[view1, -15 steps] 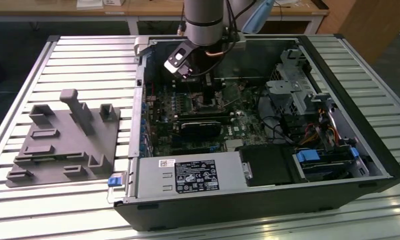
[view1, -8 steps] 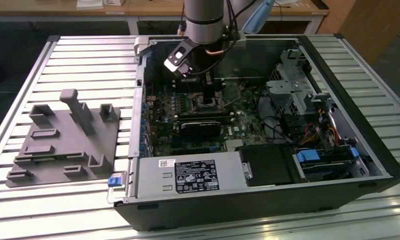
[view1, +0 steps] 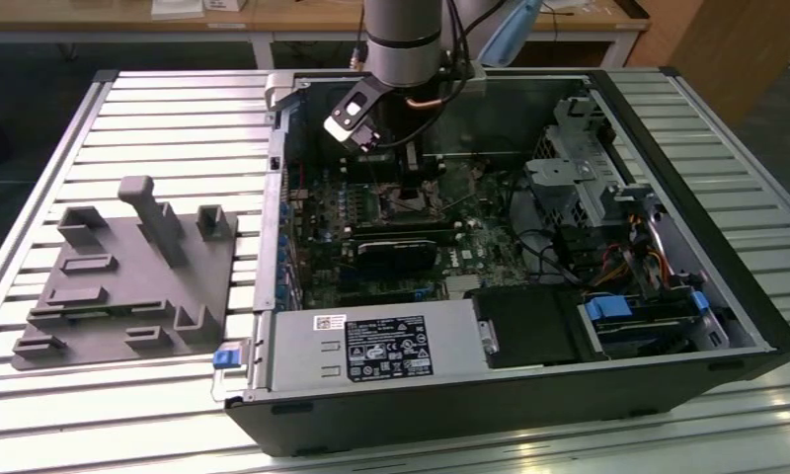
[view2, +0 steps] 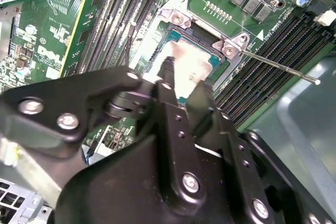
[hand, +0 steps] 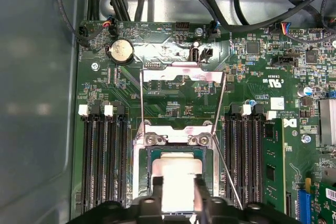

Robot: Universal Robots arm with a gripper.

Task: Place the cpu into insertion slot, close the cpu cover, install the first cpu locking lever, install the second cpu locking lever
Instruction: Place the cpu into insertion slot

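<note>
The cpu, a small square chip with a pale metal top, sits in or just over the insertion slot on the green motherboard. My gripper is closing around the cpu, one black finger at each of two opposite edges. In the second wrist view the gripper covers part of the cpu. The cpu cover, a thin silvery frame, stands flipped open beyond the slot. A thin locking lever angles away from the slot and shows as a loose rod. In the exterior view the gripper hangs inside the open computer case.
Memory slots flank the socket on both sides, and a coin battery lies beyond the cover. Black cables run along the case wall. A power supply and drive bays fill the case front. A grey fixture sits outside on the exterior view's left.
</note>
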